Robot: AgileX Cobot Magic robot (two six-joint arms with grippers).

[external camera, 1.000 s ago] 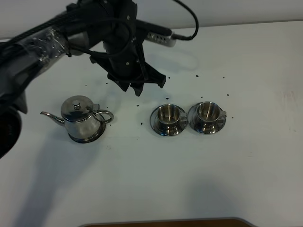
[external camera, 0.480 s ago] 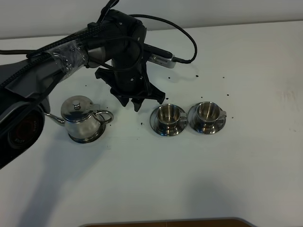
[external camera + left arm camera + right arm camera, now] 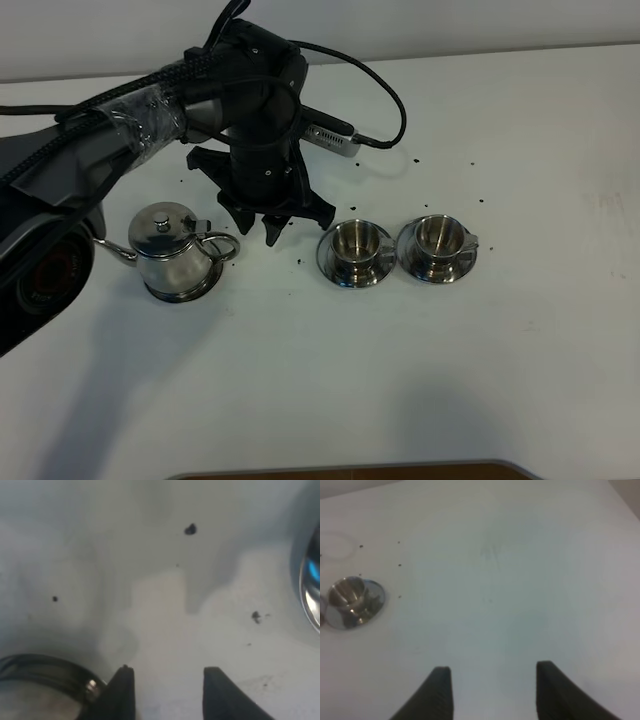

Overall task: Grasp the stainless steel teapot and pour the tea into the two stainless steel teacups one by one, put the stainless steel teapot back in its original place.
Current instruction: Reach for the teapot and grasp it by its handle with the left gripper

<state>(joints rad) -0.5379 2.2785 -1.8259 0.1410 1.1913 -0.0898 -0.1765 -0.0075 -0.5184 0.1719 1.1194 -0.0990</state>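
The stainless steel teapot (image 3: 173, 250) stands on its saucer (image 3: 190, 293) at the left, spout pointing left and loop handle (image 3: 222, 246) pointing right. The two stainless steel teacups (image 3: 355, 243) (image 3: 437, 238) stand side by side on their saucers in the middle. My left gripper (image 3: 256, 228) is open and empty, hanging low over the table between the teapot's handle and the left cup. In the left wrist view it (image 3: 167, 692) shows a steel rim (image 3: 45, 667) beside one finger. My right gripper (image 3: 495, 690) is open and empty over bare table, with one cup (image 3: 351, 600) far off. No tea shows.
The white table (image 3: 450, 380) has small dark specks (image 3: 417, 160) behind the cups. The left arm and its cable (image 3: 385, 95) reach in from the upper left. A brown edge (image 3: 350, 470) runs along the table's front. The right arm is out of the exterior view.
My left gripper has come down and moved left, from behind the left cup toward the teapot's handle, turning as it went. The teapot and cups have not moved.
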